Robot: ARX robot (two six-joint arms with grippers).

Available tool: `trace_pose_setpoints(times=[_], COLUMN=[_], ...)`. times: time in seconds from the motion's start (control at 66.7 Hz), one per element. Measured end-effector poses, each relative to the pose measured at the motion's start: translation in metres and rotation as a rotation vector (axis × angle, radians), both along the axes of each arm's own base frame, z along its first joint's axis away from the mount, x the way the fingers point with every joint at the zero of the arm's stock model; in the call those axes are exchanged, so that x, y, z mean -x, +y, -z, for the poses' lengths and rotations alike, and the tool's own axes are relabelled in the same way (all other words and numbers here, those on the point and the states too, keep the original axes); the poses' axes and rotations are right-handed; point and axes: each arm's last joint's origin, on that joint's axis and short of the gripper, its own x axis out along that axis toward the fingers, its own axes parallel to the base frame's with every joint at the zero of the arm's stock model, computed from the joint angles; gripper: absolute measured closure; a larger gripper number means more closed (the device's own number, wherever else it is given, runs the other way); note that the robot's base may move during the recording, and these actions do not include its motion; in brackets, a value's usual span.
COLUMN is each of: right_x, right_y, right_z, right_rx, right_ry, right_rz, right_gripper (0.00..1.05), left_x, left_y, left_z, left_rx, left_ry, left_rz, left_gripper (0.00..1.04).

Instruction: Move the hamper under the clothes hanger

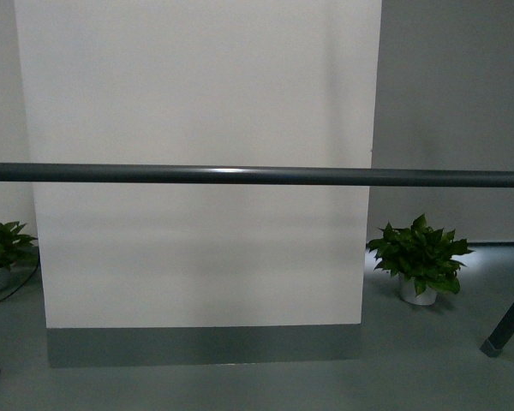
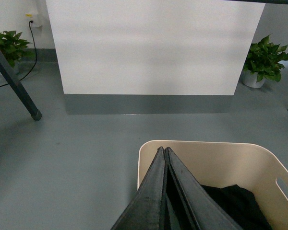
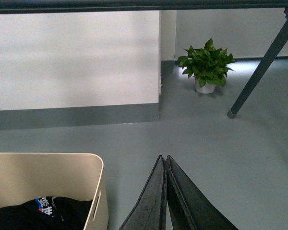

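The front view shows neither arm nor the hamper; it shows only the hanger [image 1: 257, 176] bar crossing the whole frame, cut off at both edges, with one leg foot at the lower right and a scrap of another at the lower left. Behind it stands a white panel [image 1: 197, 163] with a grey base, a plant [image 1: 420, 257] to its right and another plant [image 1: 4, 253] half cut off on the left. The hamper [image 2: 206, 158] appears only in the wrist views, each catching one part of it: its rim and inner walls, with a slot handle on one side, and dark clothing [image 2: 235, 203] lying inside; its lower part is out of frame. It sits on the grey floor in front of the panel, between the two wrist cameras' fields. The left gripper [image 2: 164, 149] has its fingers pressed together with no gap, tips over the hamper's rim corner; whether they touch the rim cannot be told. The right gripper [image 3: 164, 157] is likewise closed and empty, its tips over bare floor just beside the hamper's handle wall. Both point forward and slightly down toward the panel.
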Motion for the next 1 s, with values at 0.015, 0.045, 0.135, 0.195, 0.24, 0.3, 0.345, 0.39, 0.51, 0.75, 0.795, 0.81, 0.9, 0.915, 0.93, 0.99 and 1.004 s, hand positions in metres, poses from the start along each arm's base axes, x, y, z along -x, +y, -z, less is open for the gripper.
trace_pose_setpoints(times=[0.015,0.045,0.135,0.195,0.24,0.3,0.345,0.39,0.51,0.75,0.795,0.81,0.9,0.915,0.93,0.99,1.004], right_x=[0.0000,0.0000,0.0000,0.0001,0.0001,0.0001,0.0001,0.0001,0.0001,0.0001,0.0001,0.0001,0.0001,0.0001,0.0001,0.0001,0.0001], right_y=[0.0000,0.0000,0.0000,0.0000,0.0000,0.0000,0.0000,0.0000,0.0000,0.0000,0.0000,0.0000,0.0000,0.0000,0.0000,0.0000,0.0000], right_z=[0.0000,0.0000,0.0000,-0.0001,-0.0001,-0.0001,-0.0001,-0.0001,-0.0001,-0.0001,-0.0001,-0.0001,-0.0001,-0.0001,-0.0001,-0.0001,-0.0001], right_rx=[0.000,0.000,0.000,0.000,0.000,0.000,0.000,0.000,0.000,0.001,0.001,0.001,0.001,0.001,0.001,0.001,0.001], right_ry=[0.000,0.000,0.000,-0.001,-0.001,-0.001,-0.001,-0.001,-0.001,-0.001,-0.001,-0.001,-0.001,-0.001,-0.001,-0.001,-0.001], right_rz=[0.000,0.000,0.000,0.000,0.000,0.000,0.000,0.000,0.000,0.000,0.000,0.000,0.000,0.000,0.000,0.000,0.000], right_gripper=[1.03,1.03,1.03,1.03,1.03,1.03,1.03,1.03,1.03,0.87,0.80,0.79,0.64,0.61,0.59,0.50,0.49], left_x=[0.0000,0.0001,0.0001,0.0001,0.0001,0.0001,0.0002,0.0001,0.0001,0.0001,0.0001,0.0001,0.0001,0.0001,0.0001,0.0001,0.0001], left_y=[0.0000,0.0000,0.0000,0.0000,0.0000,0.0000,0.0000,0.0000,0.0000,0.0000,0.0000,0.0000,0.0000,0.0000,0.0000,0.0000,0.0000], left_z=[0.0000,-0.0001,-0.0001,-0.0001,-0.0001,-0.0001,-0.0003,-0.0001,-0.0001,-0.0001,-0.0001,-0.0001,-0.0001,-0.0001,-0.0001,-0.0001,-0.0001], left_rx=[0.000,0.000,0.000,0.000,0.000,0.000,0.000,0.000,0.000,0.001,0.001,0.001,0.001,0.001,0.001,0.001,0.001], left_ry=[0.000,-0.001,-0.002,-0.002,-0.002,-0.002,-0.002,-0.002,-0.002,-0.002,-0.002,-0.002,-0.002,-0.002,-0.002,-0.002,-0.002], left_rz=[0.000,0.000,0.000,0.000,0.000,0.000,0.000,0.000,0.000,0.000,0.000,0.000,0.000,0.000,0.000,0.000,0.000], left_gripper=[1.01,1.01,1.01,1.01,1.01,1.01,1.01,1.01,1.01,0.67,0.61,0.58,0.45,0.42,0.40,0.31,0.27])
